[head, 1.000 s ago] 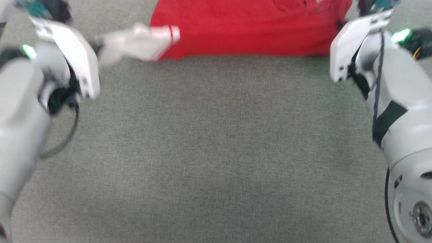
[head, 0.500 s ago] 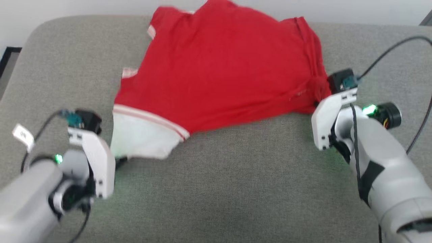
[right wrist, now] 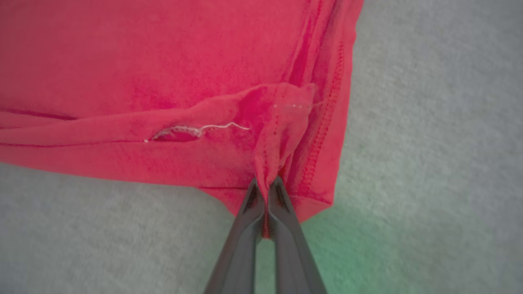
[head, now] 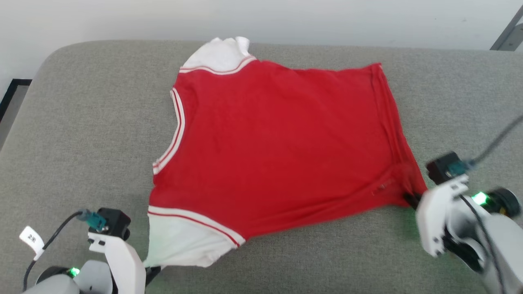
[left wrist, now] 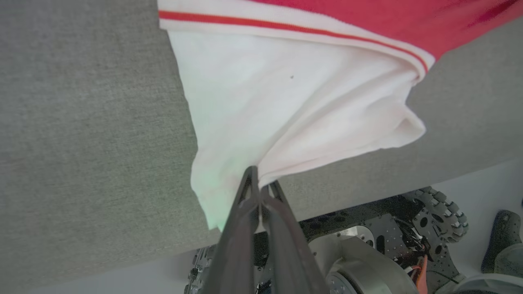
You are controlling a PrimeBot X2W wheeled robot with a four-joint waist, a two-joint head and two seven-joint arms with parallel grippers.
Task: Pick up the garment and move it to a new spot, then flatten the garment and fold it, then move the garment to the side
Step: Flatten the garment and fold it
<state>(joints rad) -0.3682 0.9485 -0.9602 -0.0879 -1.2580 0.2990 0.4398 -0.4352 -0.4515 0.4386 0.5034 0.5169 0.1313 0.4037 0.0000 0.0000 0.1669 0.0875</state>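
Observation:
The garment [head: 282, 151] lies spread on the grey cushioned surface [head: 81, 122], plain red side up, one white sleeve at the back and one at the near left. My left gripper [head: 153, 272] is shut on the edge of the near white sleeve [left wrist: 282, 98], pinched between its dark fingers [left wrist: 245, 212]. At the red hem corner [right wrist: 282, 134] on the right, my right gripper [head: 410, 199] is shut on a bunched fold of fabric. The right wrist view shows that pinched fold between the fingertips [right wrist: 250, 204] and a loose white thread beside it.
The grey surface's near edge [left wrist: 122, 253] runs just below the left gripper, with the robot's wheeled base [left wrist: 388, 245] under it. A pale wall [head: 261, 20] stands behind the surface. A dark frame [head: 10, 96] sits at the far left.
The head camera has tilted up, so the whole garment now shows. Both grippers have pulled nearer with the sleeve and the hem corner, and the garment lies flatter and more spread.

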